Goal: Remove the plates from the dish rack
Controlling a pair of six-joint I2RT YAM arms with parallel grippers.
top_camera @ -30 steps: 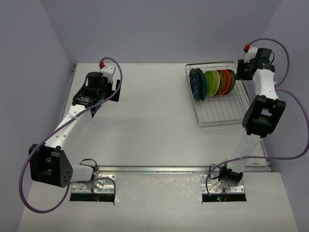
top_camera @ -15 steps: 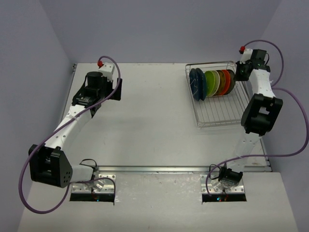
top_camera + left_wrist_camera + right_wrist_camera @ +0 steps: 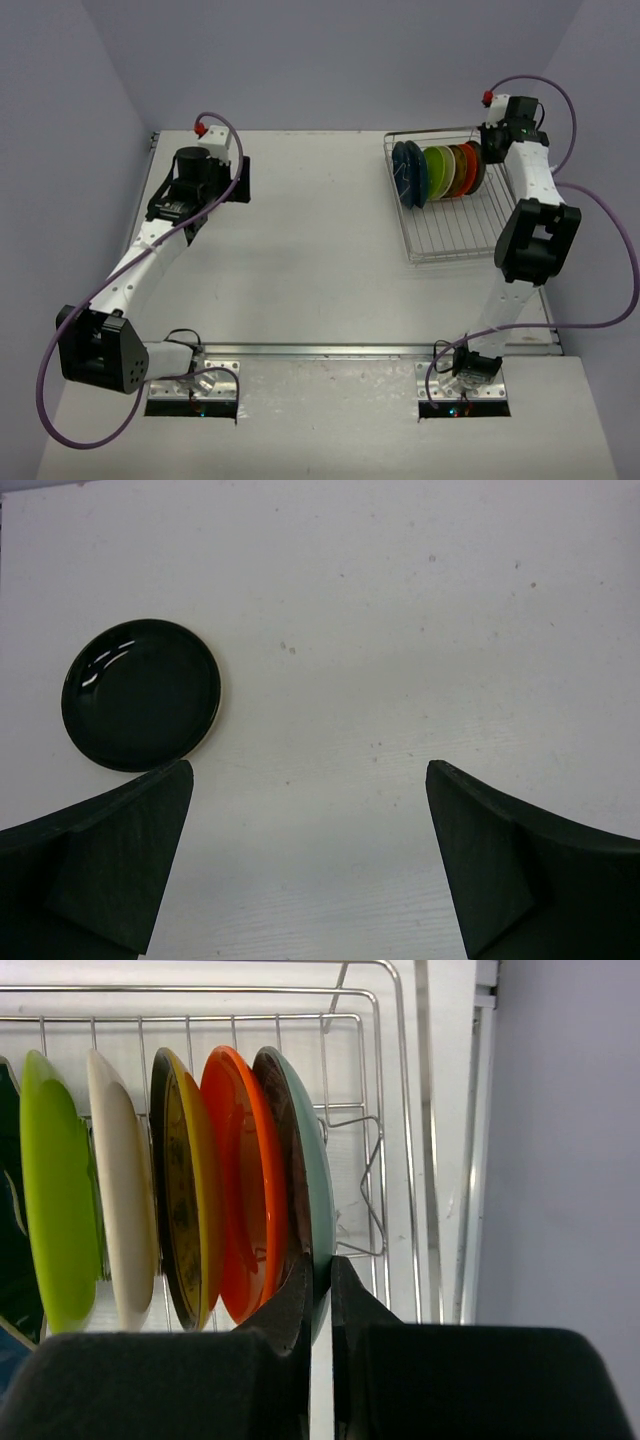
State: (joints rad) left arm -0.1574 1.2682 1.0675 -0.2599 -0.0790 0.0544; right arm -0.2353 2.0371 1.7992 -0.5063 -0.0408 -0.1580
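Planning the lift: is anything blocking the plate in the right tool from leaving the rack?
Nothing visible above the teal-backed plate. The right tool is shut on its rim; the orange plate stands close alongside, the dish rack's end wires opposite.

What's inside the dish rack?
Upright plates in a row: dark blue, lime green, cream, yellow, orange, and a teal end plate pinched by the right claw. They hide each other's faces and the dish rack wires beneath them.

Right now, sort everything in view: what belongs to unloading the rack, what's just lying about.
Job: dish rack; racked plates; teal end plate, pinched by right tool; black plate on table by open left tool.
Just there: table; purple cables.
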